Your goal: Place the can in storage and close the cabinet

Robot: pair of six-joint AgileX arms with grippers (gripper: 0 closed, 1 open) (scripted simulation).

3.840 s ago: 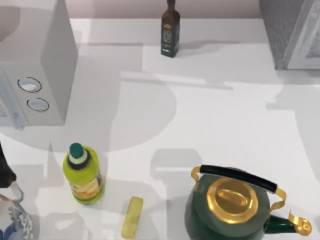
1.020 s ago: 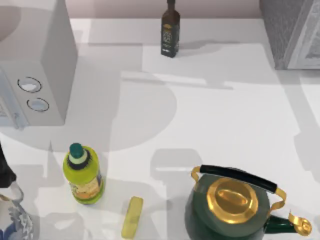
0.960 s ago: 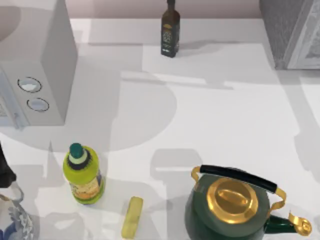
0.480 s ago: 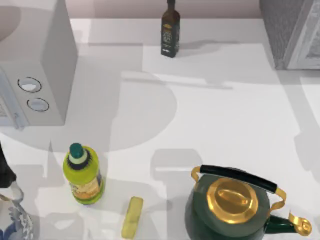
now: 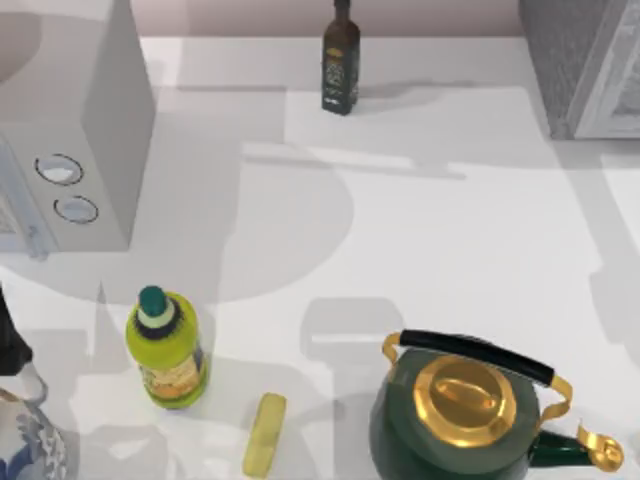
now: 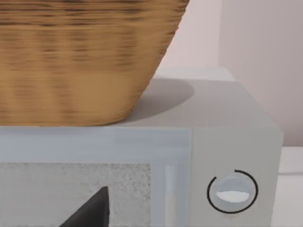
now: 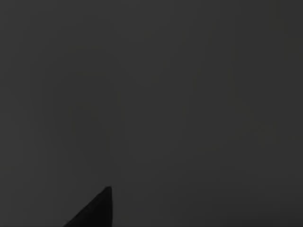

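The cabinet (image 5: 583, 62), a grey speckled unit with a pale framed door, stands at the table's far right corner and is cut off by the top view's edge. The can is out of view. In the left wrist view, one dark fingertip (image 6: 93, 211) of my left gripper shows low in front of a white appliance (image 6: 227, 142) with a round knob (image 6: 232, 191). A woven basket (image 6: 80, 56) sits on that appliance. The right wrist view is dark.
The white appliance (image 5: 70, 130) with two knobs fills the far left. A dark bottle (image 5: 340, 60) stands at the back middle. Near the front are a yellow-green bottle (image 5: 168, 350), a yellow bar (image 5: 264, 434), a green kettle (image 5: 460, 410) and a blue-white vessel (image 5: 25, 445).
The objects on the table have not moved. Only the shadow on the table's right side has shifted.
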